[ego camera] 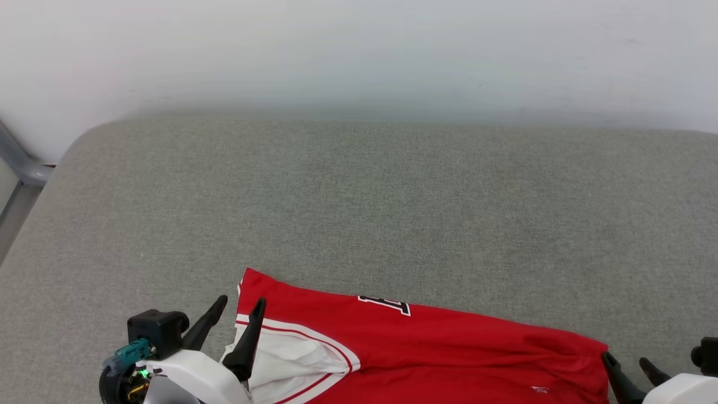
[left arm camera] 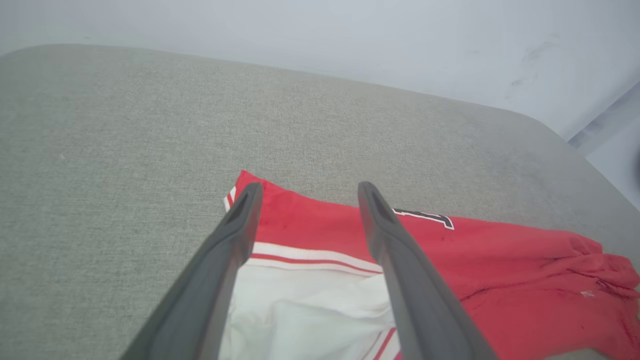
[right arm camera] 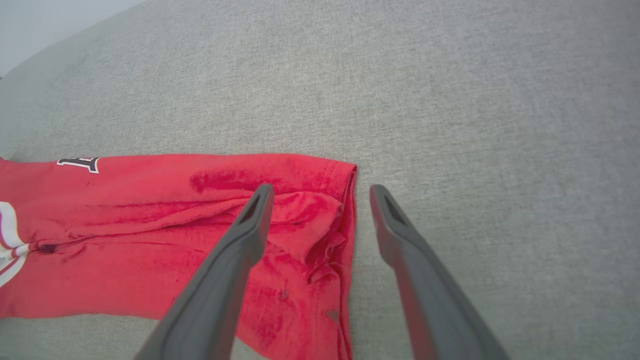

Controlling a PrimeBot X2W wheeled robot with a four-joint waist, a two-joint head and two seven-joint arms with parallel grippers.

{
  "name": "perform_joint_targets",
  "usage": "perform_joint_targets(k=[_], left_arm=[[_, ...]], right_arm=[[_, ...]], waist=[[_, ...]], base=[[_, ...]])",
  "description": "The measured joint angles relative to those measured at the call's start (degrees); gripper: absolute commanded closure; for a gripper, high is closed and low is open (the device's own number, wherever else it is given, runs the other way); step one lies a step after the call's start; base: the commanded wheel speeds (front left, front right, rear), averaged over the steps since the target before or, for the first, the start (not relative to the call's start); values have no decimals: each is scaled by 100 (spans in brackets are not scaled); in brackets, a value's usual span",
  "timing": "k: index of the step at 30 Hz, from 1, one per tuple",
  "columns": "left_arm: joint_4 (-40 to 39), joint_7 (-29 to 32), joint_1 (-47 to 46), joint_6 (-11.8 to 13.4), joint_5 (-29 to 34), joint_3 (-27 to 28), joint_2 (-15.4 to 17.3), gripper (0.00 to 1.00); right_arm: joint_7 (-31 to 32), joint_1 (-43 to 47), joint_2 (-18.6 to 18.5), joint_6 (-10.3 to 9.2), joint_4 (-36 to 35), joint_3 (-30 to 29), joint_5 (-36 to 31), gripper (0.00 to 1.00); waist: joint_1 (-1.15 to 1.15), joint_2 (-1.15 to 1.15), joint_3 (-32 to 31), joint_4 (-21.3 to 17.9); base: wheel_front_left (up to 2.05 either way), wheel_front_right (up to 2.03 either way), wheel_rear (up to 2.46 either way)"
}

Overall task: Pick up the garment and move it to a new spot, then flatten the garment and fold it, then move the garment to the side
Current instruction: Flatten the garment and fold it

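The garment [ego camera: 449, 348] lies stretched sideways at 6 o'clock in the head view, running from about 7 to 5 o'clock along the near part of the grey table [ego camera: 392, 196]. Its red body is uppermost, a scrap of white-black lettering [ego camera: 384, 304] sits on its 12 o'clock edge, and a white-lined V-neck [ego camera: 286, 353] with striped trim is at its left end. The right end is rumpled into soft ridges near the hem. At 7 o'clock the left gripper [ego camera: 242, 301] has its fingers apart, straddling the shirt corner. At 5 o'clock the right gripper [ego camera: 625, 359] also has its fingers spread, one over red cloth and one over bare table beside the hem. Neither touches the fabric. The main risk, as I judge it, is an uneven pinch. Thin layered cloth may give up only its top ply, or the right fingers may close beside the hem and miss, so that one end lifts alone and the shirt twists or drags.
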Motion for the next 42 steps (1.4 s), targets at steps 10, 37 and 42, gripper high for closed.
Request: perform_joint_targets(k=[10, 37, 42], left_arm=[[-44, -1111, -38, 166, 660, 12, -425, 0], [-459, -1271, -133, -159, 1984, 1017, -1261, 0], [-378, -1272, -85, -208, 2085, 1096, -1295, 0]], right_arm=[[456, 97, -196, 0, -207, -181, -188, 0], [967, -283, -180, -1, 870, 265, 257, 100], [905, -382, -319, -1, 814, 371, 343, 100]], waist=[[0, 0, -101, 103], [0, 0, 625, 358], [1, 0, 478, 294]], base=[[0, 0, 0], [0, 0, 0], [0, 0, 0]])
